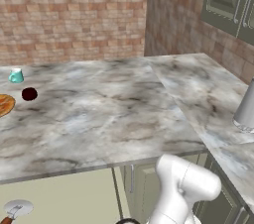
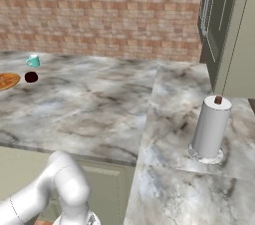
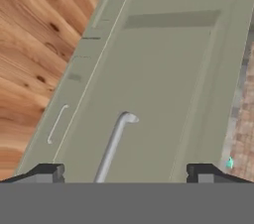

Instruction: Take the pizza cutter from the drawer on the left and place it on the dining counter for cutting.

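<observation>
We are looking at a home kitchen. A marble surface (image 1: 114, 114) is running along a brick wall (image 1: 74, 15). Sage-green cabinets (image 2: 224, 25) are hanging above, with a paper towel roll (image 2: 210, 128) standing below and wood flooring (image 3: 34, 44) underfoot.

wide bare dining counter (image 1: 109, 114), dark red ball (image 1: 29, 94), cup (image 1: 16, 75) far left, paper towel roll (image 2: 210, 128) right

Teal cup (image 1: 16, 75), dark ball (image 1: 29, 93)

i saw a red brick wall (image 1: 69, 10) behind, with sage-green upper cabinets (image 2: 226, 25) at the right. wood plank floor (image 3: 34, 44) ran below the cabinet fronts.
</observation>
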